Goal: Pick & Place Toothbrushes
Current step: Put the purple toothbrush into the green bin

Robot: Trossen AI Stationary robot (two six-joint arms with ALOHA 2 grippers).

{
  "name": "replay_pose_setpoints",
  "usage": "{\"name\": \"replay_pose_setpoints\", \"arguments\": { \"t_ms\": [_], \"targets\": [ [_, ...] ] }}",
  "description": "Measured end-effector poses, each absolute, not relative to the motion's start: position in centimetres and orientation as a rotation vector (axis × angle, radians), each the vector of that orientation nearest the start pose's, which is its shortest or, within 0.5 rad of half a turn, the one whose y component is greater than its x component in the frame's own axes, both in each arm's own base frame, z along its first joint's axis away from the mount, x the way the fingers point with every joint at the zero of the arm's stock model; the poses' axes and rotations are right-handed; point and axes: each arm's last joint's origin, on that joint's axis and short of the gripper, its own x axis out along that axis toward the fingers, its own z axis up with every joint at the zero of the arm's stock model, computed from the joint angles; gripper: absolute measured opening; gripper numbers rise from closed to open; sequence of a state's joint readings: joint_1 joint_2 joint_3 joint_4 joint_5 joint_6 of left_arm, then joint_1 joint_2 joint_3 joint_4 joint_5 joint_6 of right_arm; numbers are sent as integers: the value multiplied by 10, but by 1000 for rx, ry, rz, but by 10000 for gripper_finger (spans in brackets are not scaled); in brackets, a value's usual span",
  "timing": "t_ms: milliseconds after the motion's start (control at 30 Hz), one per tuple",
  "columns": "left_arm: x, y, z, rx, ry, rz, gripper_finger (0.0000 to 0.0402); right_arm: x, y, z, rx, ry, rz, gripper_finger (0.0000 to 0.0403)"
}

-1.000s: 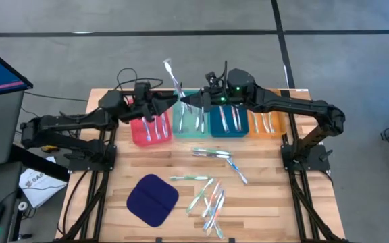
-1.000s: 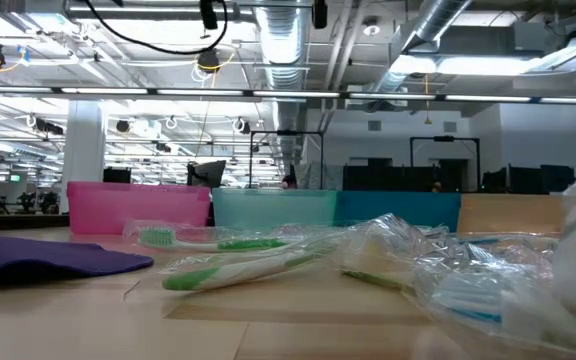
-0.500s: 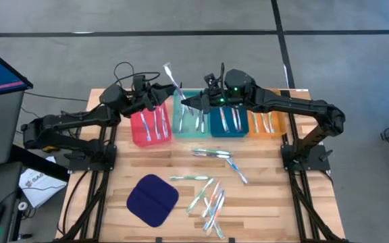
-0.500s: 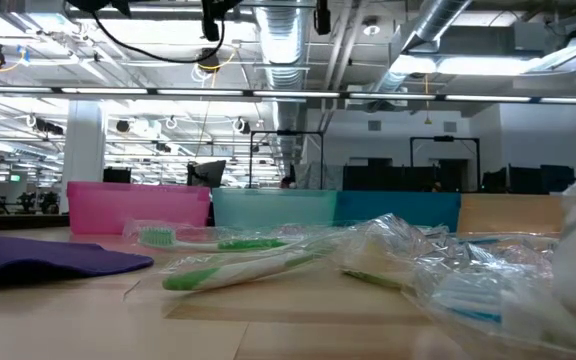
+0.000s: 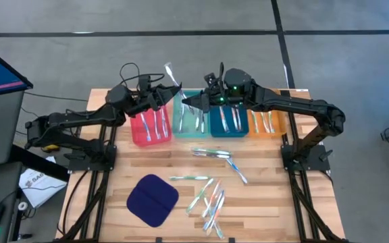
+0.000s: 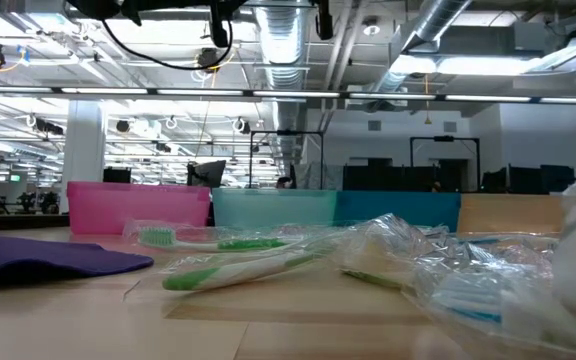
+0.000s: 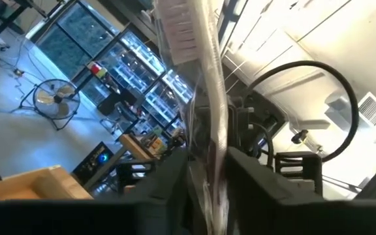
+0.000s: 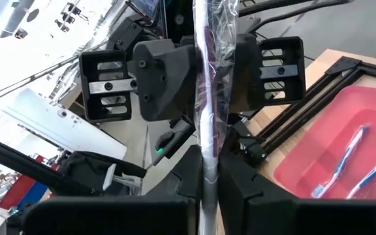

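Both arms meet above the trays along the tabletop's far edge. The right pincer [image 5: 186,102] is clamped and the left pincer [image 5: 169,92] is closing on one wrapped toothbrush [image 5: 172,75], its long axis tilted, head pointing past the far edge. Its lower end sticks out below the right fingers.
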State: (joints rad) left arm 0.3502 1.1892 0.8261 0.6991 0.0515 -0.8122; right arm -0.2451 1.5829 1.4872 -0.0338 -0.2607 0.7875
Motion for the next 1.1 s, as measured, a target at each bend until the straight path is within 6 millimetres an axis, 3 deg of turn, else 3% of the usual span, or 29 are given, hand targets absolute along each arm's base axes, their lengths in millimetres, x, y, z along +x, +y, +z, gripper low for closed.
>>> {"name": "replay_pose_setpoints", "arguments": {
  "t_ms": [167,667,800,1100],
  "targets": [
    [246,93,351,-717,-432,116,16,358,-82,390,818,138,-40,21],
    [241,103,347,-933,-276,-127,11,356,-83,386,780,240,96,61],
    [242,103,343,-957,-226,-125,10,355,-85,383,818,257,71,103],
    [250,103,333,-971,-154,-162,10,354,-88,383,865,260,79,245]
  ]
}}
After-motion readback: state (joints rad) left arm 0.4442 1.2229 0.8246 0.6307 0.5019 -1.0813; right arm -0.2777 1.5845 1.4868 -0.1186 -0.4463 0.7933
